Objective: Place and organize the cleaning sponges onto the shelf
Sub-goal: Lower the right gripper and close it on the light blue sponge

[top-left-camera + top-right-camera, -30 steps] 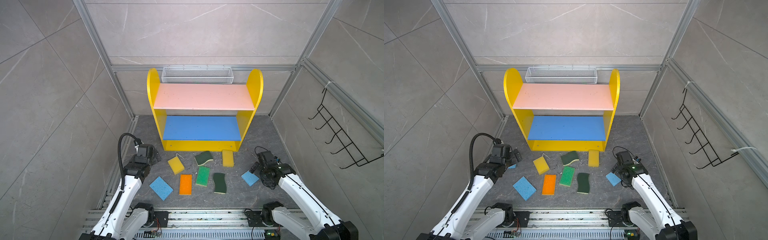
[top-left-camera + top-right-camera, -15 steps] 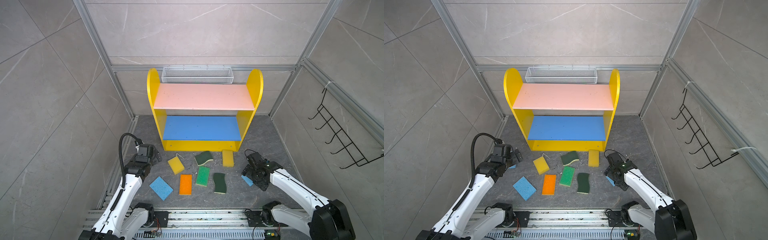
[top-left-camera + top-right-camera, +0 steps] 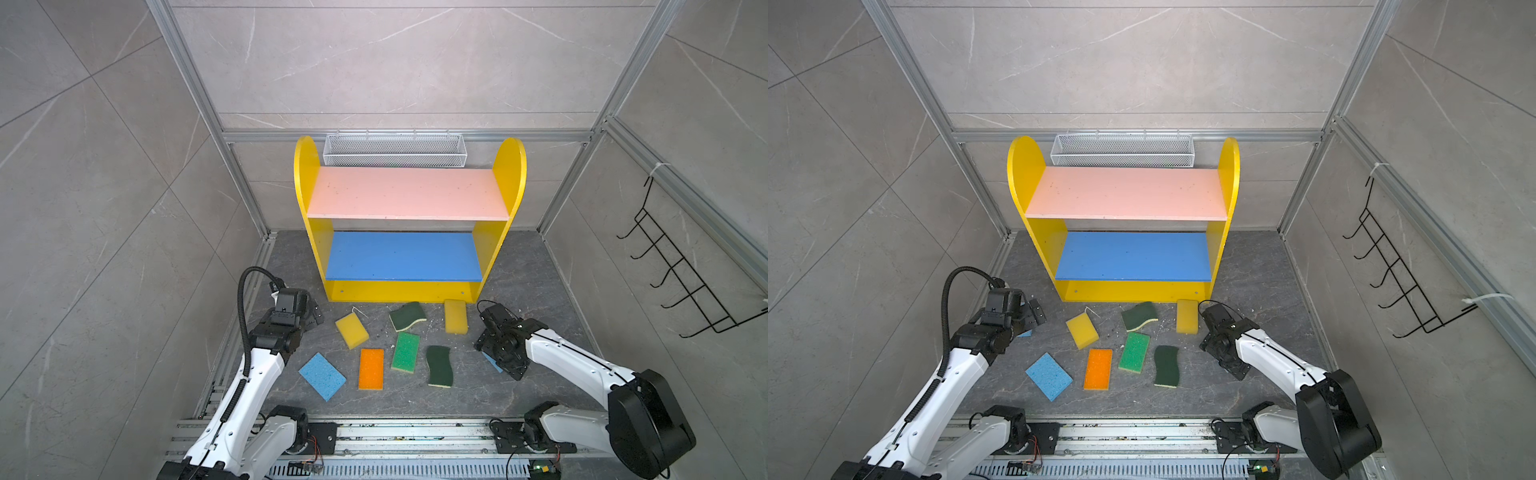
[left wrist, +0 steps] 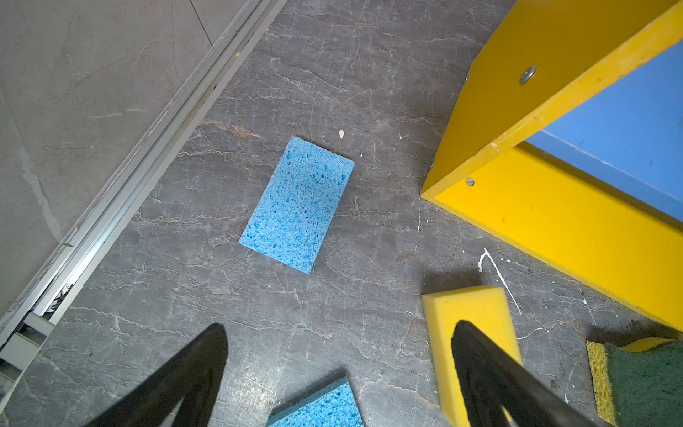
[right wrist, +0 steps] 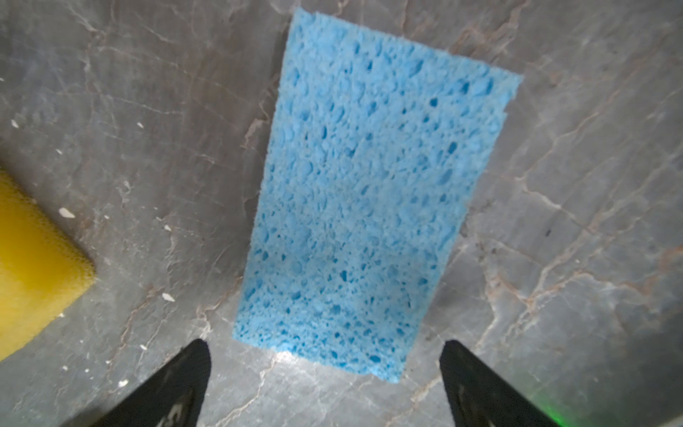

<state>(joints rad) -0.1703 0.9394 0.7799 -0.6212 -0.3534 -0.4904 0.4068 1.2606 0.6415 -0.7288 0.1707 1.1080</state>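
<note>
Grey marbled flooring (image 3: 519, 270) is strewn with the cleaning sponges (image 3: 371, 368), all lying in front of the yellow shelf (image 3: 306, 187). A wire-mesh basket (image 3: 395, 149) is seen behind it. One light blue sponge (image 5: 369, 192) is largely hidden in the top views beneath the right gripper (image 5: 322, 343), and a second light blue sponge (image 4: 297, 205) beneath the left gripper (image 4: 338, 327). Both pairs of jaws are spread, with nothing gripped.

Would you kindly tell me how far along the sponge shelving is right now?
Done: nothing; the yellow three-tier shelf holds no sponges. In hand: nothing gripped; the open right tool hovers over one light blue foam sponge, the open left tool near a second blue sponge. Left: all nine sponges, lying on the floor.
</note>
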